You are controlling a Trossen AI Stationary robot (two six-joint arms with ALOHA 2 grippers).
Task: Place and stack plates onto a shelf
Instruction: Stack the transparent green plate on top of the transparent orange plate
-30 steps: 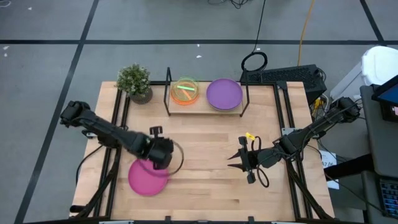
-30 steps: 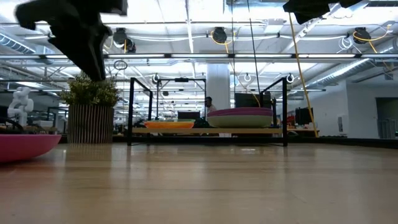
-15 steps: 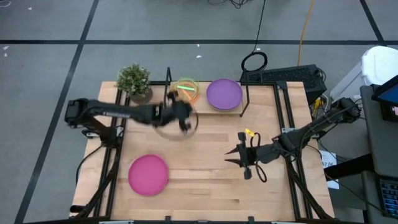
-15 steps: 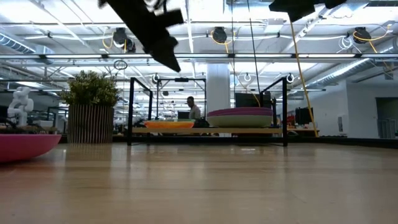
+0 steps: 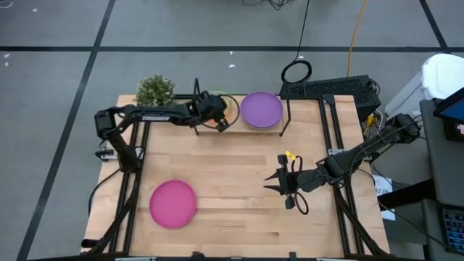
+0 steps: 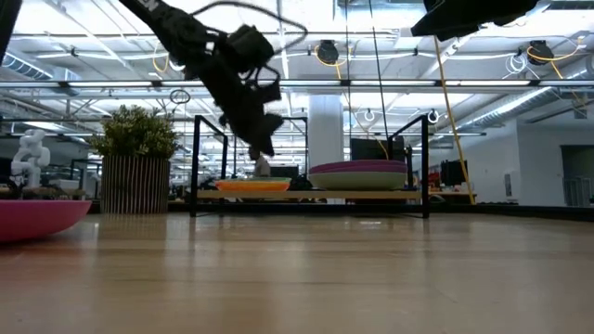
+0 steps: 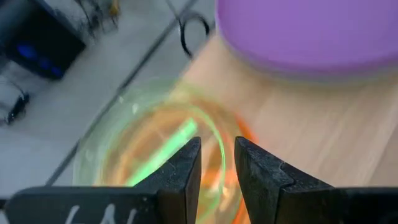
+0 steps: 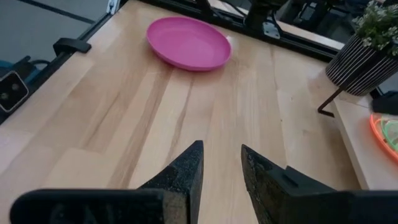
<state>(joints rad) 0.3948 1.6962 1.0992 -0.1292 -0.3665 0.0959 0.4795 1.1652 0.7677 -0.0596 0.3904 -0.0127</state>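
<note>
My left gripper (image 5: 217,117) reaches over the left half of the shelf (image 5: 243,129) and is slightly open and empty above a translucent pale-green plate (image 7: 140,146). Under it an orange plate (image 6: 252,186) with a lime-green one lies on the shelf board. A purple plate (image 5: 261,109) lies on the shelf's right half, with another under it in the low view (image 6: 360,173). A magenta plate (image 5: 172,204) lies flat on the table at the near left. My right gripper (image 5: 275,184) hovers slightly open and empty over the table's middle right. My left gripper holds nothing between its two fingers. The fingers slant down toward the shelf from the near-left side (image 6: 260,148). The translucent plate rests on the orange plate.
A potted plant (image 5: 154,90) stands at the shelf's left end. The shelf's black wire uprights (image 6: 197,167) rise at both ends. The wooden table (image 5: 239,217) lies bare between the magenta plate and my right gripper. A keyboard (image 5: 330,88) lies beyond the far right corner.
My left gripper has moved from above the magenta plate at the near left toward the far edge and a little right, to the shelf's left half. The magenta plate has stayed on the table.
</note>
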